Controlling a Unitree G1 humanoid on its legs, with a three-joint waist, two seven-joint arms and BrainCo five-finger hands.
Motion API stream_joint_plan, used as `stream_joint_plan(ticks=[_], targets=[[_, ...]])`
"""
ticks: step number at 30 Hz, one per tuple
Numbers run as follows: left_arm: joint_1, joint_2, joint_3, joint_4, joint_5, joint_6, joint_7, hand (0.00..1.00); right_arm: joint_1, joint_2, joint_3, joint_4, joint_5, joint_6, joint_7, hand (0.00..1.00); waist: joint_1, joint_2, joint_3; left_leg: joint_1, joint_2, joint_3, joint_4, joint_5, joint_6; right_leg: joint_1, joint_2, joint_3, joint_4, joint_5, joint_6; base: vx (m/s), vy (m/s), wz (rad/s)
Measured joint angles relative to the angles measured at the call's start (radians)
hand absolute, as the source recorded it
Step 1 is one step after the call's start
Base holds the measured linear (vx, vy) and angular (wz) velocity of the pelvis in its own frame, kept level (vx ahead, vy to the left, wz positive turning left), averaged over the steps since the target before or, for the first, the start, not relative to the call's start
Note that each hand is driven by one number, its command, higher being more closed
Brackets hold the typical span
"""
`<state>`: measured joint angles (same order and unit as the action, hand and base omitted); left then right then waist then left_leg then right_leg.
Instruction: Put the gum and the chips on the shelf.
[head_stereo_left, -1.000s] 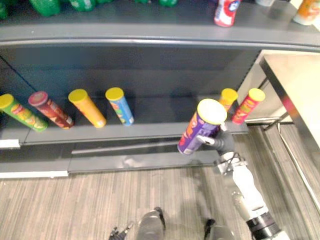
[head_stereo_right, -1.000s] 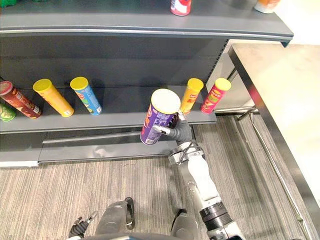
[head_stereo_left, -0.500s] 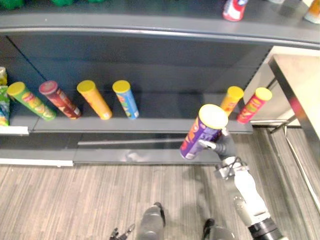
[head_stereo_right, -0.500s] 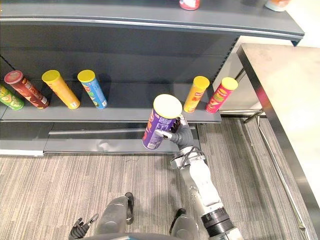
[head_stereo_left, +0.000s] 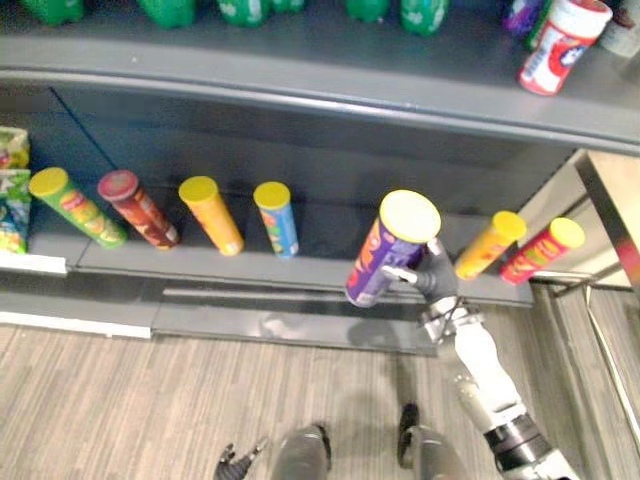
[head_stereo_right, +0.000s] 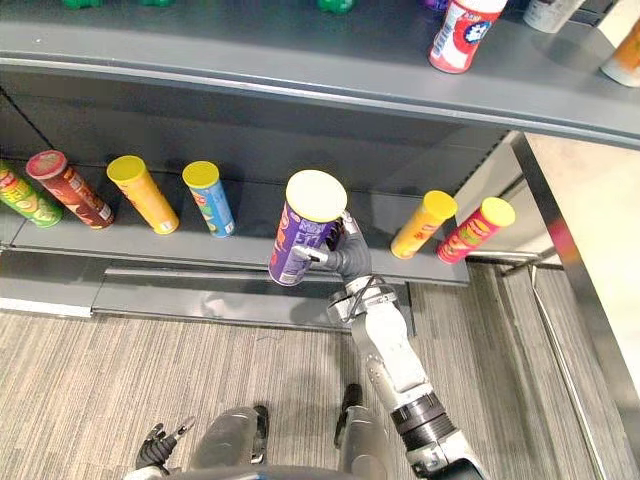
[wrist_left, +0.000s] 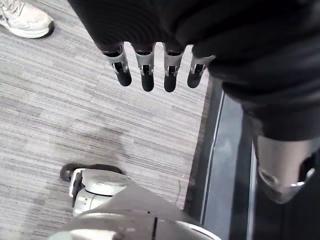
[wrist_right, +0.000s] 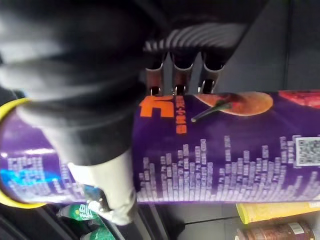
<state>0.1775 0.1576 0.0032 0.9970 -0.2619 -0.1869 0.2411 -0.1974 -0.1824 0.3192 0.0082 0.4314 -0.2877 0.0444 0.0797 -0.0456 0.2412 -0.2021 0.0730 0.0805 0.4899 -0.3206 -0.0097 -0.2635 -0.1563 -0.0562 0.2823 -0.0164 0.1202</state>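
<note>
Now the whole view has shifted, so the camera moved; yet against the row of cans the chips also stand in a different place; a second ago their lid was close to the yellow can, now it is in the gap between that one and the blue can, and it overlaps the lower shelf as it did before; I judge the placing is near, but the chips are not yet set down; the gum would remain after it.

The right hand has its fingers curled round the purple tube, in the air and tilted; the left hand hangs over the floor with straight, released fingers, holding nothing.

Count: six cans on the lower shelf, four at the left of the chips (green, dark red, orange, blue) and two at the right (yellow, pink); one tube of chips in the hand; one red-white canister on the upper shelf; the green bottles there are cut by the edge, so I cannot count them surely.
</note>
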Motion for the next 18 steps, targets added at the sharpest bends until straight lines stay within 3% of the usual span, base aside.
stream_joint_plan(ticks=[5, 9, 14, 18], targets=[[0.003, -0.014, 0.022, 0.028, -0.001, -0.001, 0.017, 0.0, -0.002, -0.003, 0.003, 0.0, 0.002, 0.017, 0.005, 1.0, 0.005, 0.01, 0.006, 0.038, 0.047, -0.046, -0.096, 0.042, -0.063, 0.035, 0.048, -0.055, -0.034, -0.02, -0.03, 0.06, -0.201, 0.21], [0.003, -0.024, 0.045, 0.035, -0.002, -0.015, 0.024, 0.0, -0.01, -0.004, 0.004, -0.003, 0.003, 0.019, -0.005, 1.0, 0.002, 0.01, 0.007, 0.067, 0.055, -0.075, -0.21, 0.11, -0.091, 0.036, 0.054, -0.097, -0.024, -0.039, -0.06, 0.01, -0.174, 0.25], [0.003, -0.027, 0.051, 0.035, -0.007, -0.023, 0.03, 0.0, -0.026, -0.004, 0.006, -0.003, -0.005, 0.019, -0.035, 1.0, 0.002, 0.01, 0.007, 0.07, 0.053, -0.105, -0.297, 0.17, -0.107, 0.011, 0.05, -0.131, -0.001, -0.054, -0.08, -0.01, -0.093, 0.23], [-0.004, -0.034, 0.051, 0.034, 0.009, -0.05, 0.084, 0.0, -0.036, -0.005, 0.012, -0.002, -0.042, 0.019, -0.045, 1.0, -0.012, 0.011, 0.008, 0.072, 0.046, -0.122, -0.338, 0.199, -0.108, 0.01, 0.037, -0.158, 0.001, -0.055, -0.082, -0.01, -0.031, 0.2]])
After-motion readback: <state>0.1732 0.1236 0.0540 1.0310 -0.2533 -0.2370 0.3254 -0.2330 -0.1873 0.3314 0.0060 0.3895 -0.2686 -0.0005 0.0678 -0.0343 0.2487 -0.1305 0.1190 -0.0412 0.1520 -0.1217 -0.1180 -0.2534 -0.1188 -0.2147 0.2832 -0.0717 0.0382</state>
